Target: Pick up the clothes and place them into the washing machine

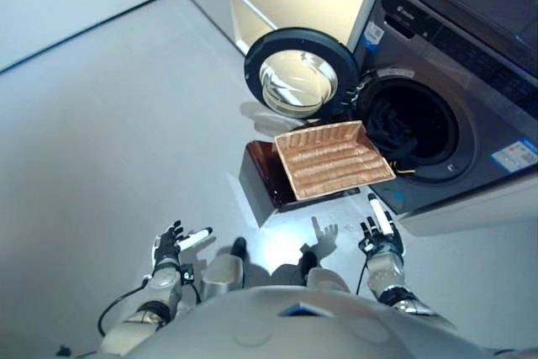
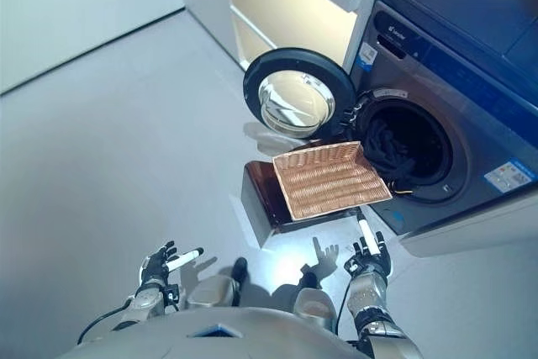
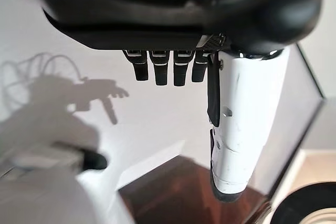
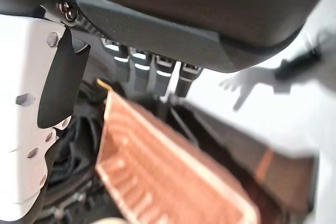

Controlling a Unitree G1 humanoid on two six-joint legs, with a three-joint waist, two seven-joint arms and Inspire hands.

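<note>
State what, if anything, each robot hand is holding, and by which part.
Nothing is held. The left robot hand and right robot hand hang open and empty; dark clothes already lie inside the washing machine.

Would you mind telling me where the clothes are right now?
The dark clothes lie inside the washing machine drum, seen through its open door, just behind the empty wicker basket.

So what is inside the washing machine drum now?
Dark clothes lie inside the washing machine drum, piled near the opening. The wicker basket covers the lower edge, and the deeper drum is too dark to see.
</note>
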